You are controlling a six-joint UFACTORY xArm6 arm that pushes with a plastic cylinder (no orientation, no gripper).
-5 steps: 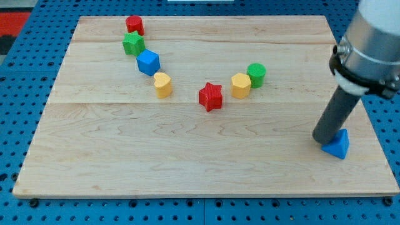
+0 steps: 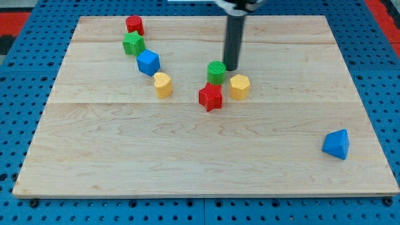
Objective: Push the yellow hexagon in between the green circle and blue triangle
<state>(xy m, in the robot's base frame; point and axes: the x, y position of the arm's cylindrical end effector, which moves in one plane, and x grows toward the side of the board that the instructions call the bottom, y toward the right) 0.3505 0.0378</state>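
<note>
The yellow hexagon (image 2: 239,86) sits near the board's middle. The green circle (image 2: 216,72) lies just to its upper left, touching the top of the red star (image 2: 210,96). The blue triangle (image 2: 336,144) sits far off at the view's lower right. My tip (image 2: 230,67) stands at the green circle's right edge, just above the yellow hexagon; the rod rises to the view's top.
A curved row at the view's upper left holds a red block (image 2: 134,25), a green star (image 2: 132,44), a blue cube (image 2: 149,62) and a second yellow block (image 2: 162,84). The wooden board (image 2: 187,156) lies on a blue pegboard.
My tip has moved from beside the blue triangle at the lower right to the board's middle. The green circle has shifted from the hexagon's upper right to its upper left.
</note>
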